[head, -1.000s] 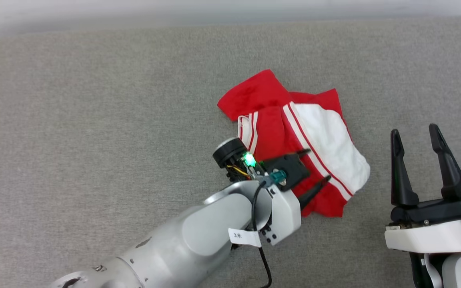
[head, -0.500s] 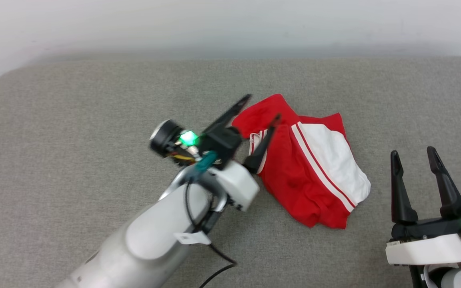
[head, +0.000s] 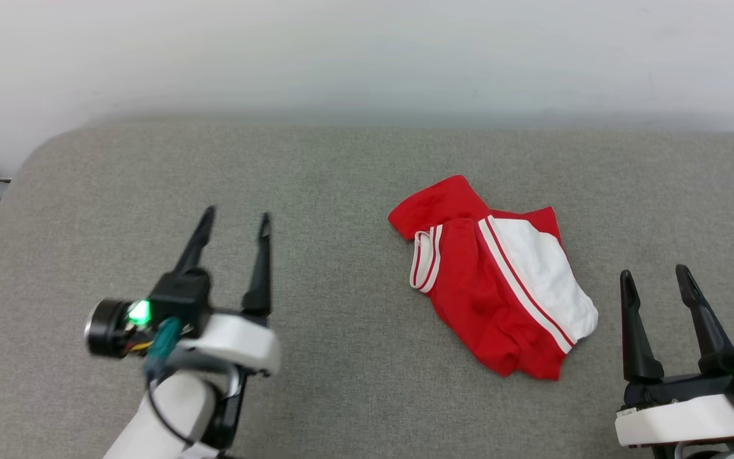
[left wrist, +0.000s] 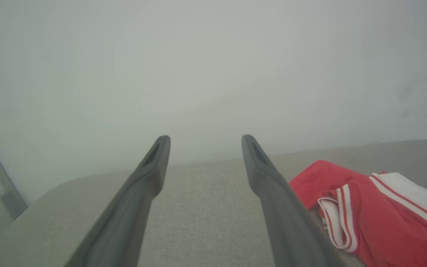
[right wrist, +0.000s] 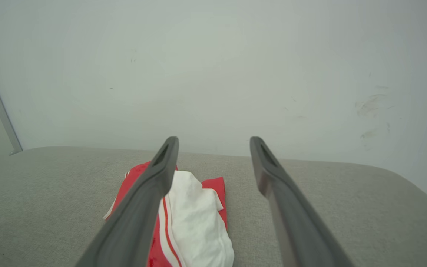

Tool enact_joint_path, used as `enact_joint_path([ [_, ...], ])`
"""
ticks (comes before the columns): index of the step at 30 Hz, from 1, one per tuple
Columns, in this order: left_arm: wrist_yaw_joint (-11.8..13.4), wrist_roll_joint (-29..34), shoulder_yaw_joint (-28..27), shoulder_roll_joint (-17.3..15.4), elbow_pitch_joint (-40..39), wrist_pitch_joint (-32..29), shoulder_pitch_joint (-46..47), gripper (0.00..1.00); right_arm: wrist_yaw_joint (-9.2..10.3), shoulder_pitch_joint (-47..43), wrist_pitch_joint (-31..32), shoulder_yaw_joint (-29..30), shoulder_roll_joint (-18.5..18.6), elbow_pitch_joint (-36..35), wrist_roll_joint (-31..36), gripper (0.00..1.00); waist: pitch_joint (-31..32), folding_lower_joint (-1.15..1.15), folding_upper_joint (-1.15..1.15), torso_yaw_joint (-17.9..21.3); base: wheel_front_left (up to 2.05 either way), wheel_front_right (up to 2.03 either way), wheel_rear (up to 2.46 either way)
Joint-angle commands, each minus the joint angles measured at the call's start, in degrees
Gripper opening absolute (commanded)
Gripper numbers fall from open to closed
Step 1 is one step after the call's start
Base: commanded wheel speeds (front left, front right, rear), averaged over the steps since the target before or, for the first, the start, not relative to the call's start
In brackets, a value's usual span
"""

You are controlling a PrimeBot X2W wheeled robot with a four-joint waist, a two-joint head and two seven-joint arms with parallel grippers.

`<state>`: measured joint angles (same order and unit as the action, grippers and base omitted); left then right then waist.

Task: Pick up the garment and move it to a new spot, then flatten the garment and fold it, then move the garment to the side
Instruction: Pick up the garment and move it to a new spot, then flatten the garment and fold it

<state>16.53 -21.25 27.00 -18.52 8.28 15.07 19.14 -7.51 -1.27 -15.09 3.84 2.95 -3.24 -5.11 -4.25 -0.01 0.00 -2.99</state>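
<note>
Garment (head: 494, 287) bunched on grey cushion (head: 341, 191), long axis diagonal, far-left to near-right. Right gripper (head: 654, 274) nearer, beside its near end; left gripper (head: 236, 215) well apart. All 2 spread wide, empty.

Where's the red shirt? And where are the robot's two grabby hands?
garment (head: 469, 287): head view, on its red middle part.
left gripper (head: 237, 213): head view, midway between its open fingertips.
right gripper (head: 654, 271): head view, midway between its open fingertips.
</note>
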Motion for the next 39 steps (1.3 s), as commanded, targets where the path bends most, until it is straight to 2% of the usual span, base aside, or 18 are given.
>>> enact_joint_path([
  [1, -0.4, 0.4, -0.8, 0.1, -0.6, 0.1, -1.1, 1.00, 0.04, -0.3, -0.1, 0.1, -0.1, 0.1, -0.3, 1.00, 0.4, 0.01, 0.00, -0.2, 0.00, 0.00, 0.00],
  [7, -2.3, 3.7, -9.3, 1.6, -2.9, 0.1, -10.2, 1.00, 0.04, -1.4, -0.1, 0.5, -0.1, 0.6, -1.4, 1.00, 1.8, 0.01, 0.00, -0.6, 0.00, 0.00, 0.00],
  [13, -5.5, 6.9, -14.0, 4.9, -3.7, 0.1, -16.5, 1.00, 0.04, -2.7, -0.1, 1.1, -0.1, 1.2, -2.4, 1.00, 2.6, 0.01, 0.00, -0.6, 0.00, 0.00, 0.00],
  [23, -10.3, 11.3, -19.4, 9.7, -3.3, 0.1, -21.3, 1.00, 0.04, -4.8, -0.1, 1.7, -0.1, 2.6, -3.5, 1.00, 3.5, 0.01, 0.00, 0.2, 0.00, 0.00, 0.00],
  [34, -14.6, 15.0, -23.2, 12.8, -2.1, 0.1, -22.8, 1.00, 0.04, -5.7, -0.1, 1.8, -0.1, 5.7, -3.7, 1.00, 4.5, 0.01, 0.00, 0.4, 0.00, 0.00, 0.00],
  [39, -15.4, 15.9, -24.1, 13.4, -1.8, 0.1, -22.9, 1.00, 0.04, -5.5, -0.1, 1.8, -0.1, 6.4, -3.6, 1.00, 4.5, 0.01, 0.00, 0.4, 0.00, 0.00, 0.00],
])
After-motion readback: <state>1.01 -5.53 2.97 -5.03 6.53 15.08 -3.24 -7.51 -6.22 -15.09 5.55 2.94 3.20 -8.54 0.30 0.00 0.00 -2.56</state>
